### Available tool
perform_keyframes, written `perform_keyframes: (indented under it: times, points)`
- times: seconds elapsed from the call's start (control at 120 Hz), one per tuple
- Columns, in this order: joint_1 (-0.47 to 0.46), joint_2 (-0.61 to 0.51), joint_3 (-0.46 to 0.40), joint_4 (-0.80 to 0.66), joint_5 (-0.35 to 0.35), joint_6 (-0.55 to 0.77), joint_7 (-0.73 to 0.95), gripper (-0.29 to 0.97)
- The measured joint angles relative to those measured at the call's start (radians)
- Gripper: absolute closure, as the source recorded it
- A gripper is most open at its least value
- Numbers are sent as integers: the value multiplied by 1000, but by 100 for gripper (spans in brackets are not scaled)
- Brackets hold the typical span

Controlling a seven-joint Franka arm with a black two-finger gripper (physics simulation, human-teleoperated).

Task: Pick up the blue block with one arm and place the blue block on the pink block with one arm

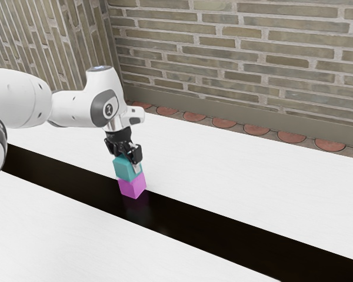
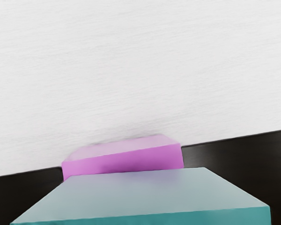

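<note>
The blue-green block (image 1: 127, 170) rests squarely on top of the pink block (image 1: 132, 188), which stands on the black stripe of the table. My gripper (image 1: 125, 157) comes down from above and is shut on the blue block, one black finger on each side of its upper part. In the wrist view the blue block (image 2: 145, 199) lies large just under my hand, and the pink block (image 2: 126, 159) peeks out from beneath it.
The white table (image 1: 253, 170) is crossed diagonally by a wide black stripe (image 1: 223, 235). A brick wall (image 1: 241, 53) runs along the far side behind the table's edge.
</note>
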Motion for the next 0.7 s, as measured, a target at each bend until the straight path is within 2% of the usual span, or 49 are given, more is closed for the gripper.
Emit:
perform_keyframes:
  times: [0.7]
  points:
    - [17, 28, -1, 12, -20, 27, 35, 34]
